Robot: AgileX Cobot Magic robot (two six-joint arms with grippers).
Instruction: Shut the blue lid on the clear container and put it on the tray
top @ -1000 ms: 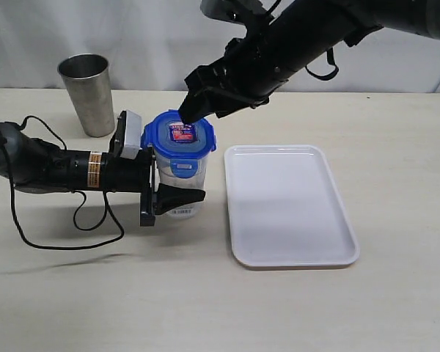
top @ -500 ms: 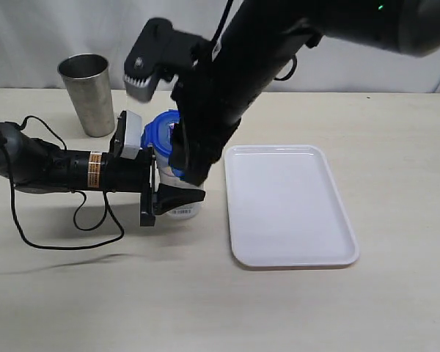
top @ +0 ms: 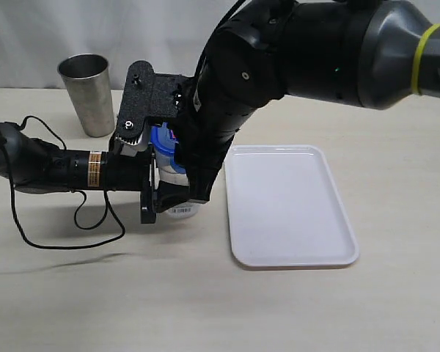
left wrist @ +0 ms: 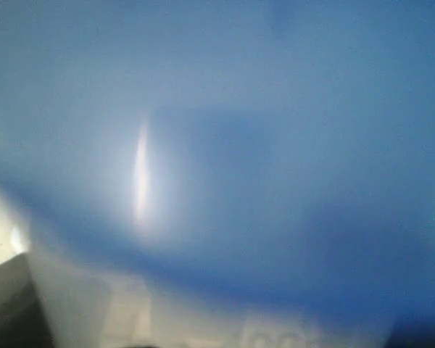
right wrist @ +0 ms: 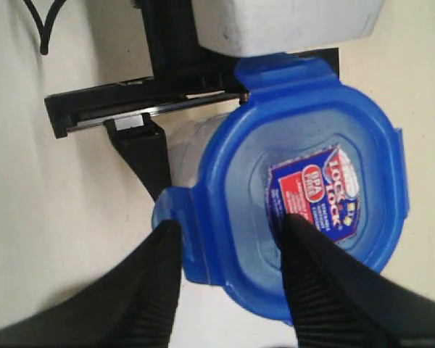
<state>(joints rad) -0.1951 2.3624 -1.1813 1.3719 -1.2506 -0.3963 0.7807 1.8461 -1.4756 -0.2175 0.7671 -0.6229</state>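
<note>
- Pale tabletop (top: pixel 95 293) stretched under a white curtain (top: pixel 29 29), and a steel cup (top: pixel 86 94) stood at the far left, well apart from the work.
- The clear container (top: pixel 182 210) stood upright on the table just beside the tray (top: pixel 290 242), not on it. The tray lay bare.
- The blue lid (right wrist: pixel 304 130) sat on the container's mouth with its sticker (right wrist: pixel 315 192) facing up. At least two flaps (right wrist: pixel 175 217) flared outward in the right wrist view, so I judged the lid seated but not locked.
- The left gripper (top: pixel 167 189) lay level with the table and was clamped around the container's body, its near jaw flat against the wall.
- The left wrist view gave only a blue blur.
- The right gripper (right wrist: pixel 232 268) hung over the lid from above with its jaws spread. One jaw was outside a side flap and the other above the lid's top by the sticker.
- Whether either jaw touched the plastic could not be told from that angle.
- The step in hand looked like snapping the flaps down.
- To do it well, the right gripper should centre on one flap and press down and inward, not sideways.
- It should then take the opposite flap, so the lid seats evenly.
- The left grip should hold firm, since a tall, narrow container could tip towards the tray under an off-centre push.
</note>
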